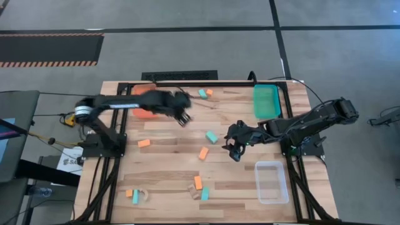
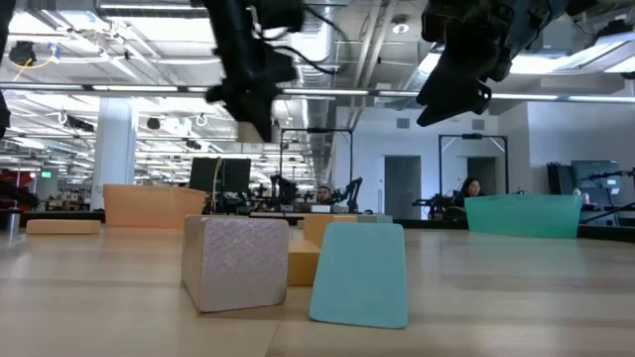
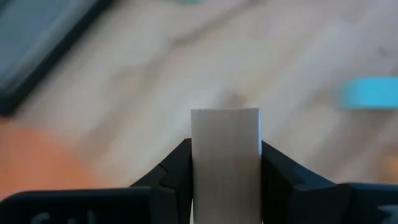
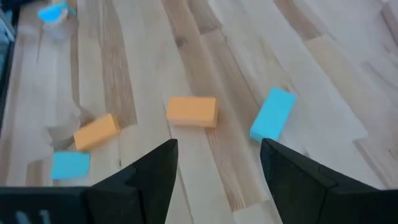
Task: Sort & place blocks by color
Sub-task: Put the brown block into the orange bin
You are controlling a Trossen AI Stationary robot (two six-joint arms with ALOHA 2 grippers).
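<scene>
My left gripper (image 1: 183, 117) hangs over the table's far middle, just right of the orange tray (image 1: 145, 112), and is shut on a pale wood block (image 3: 225, 155). My right gripper (image 1: 232, 150) is open above the table's middle, to the right of an orange block (image 1: 204, 153) and a light blue block (image 1: 212, 136). Its wrist view shows that orange block (image 4: 191, 111) and that blue block (image 4: 272, 114) lying flat ahead of the open fingers (image 4: 217, 168). More blocks lie flat on the table: orange (image 1: 144, 143), and a cluster at the near edge (image 1: 199, 187). My left gripper pinches the pale wood block between its two fingers, one on each long side (image 3: 198, 168). The block's free end (image 3: 225, 121) sticks out past the fingertips. It is lifted clear above the table.
A teal tray (image 1: 265, 100) sits at the far right and a clear tray (image 1: 272, 181) at the near right. A blue and an orange block (image 1: 205, 93) lie near the far edge, and a few blocks (image 1: 135, 195) at the near left. In the low view a wood block (image 2: 235, 263) and a blue block (image 2: 359, 273) stand close.
</scene>
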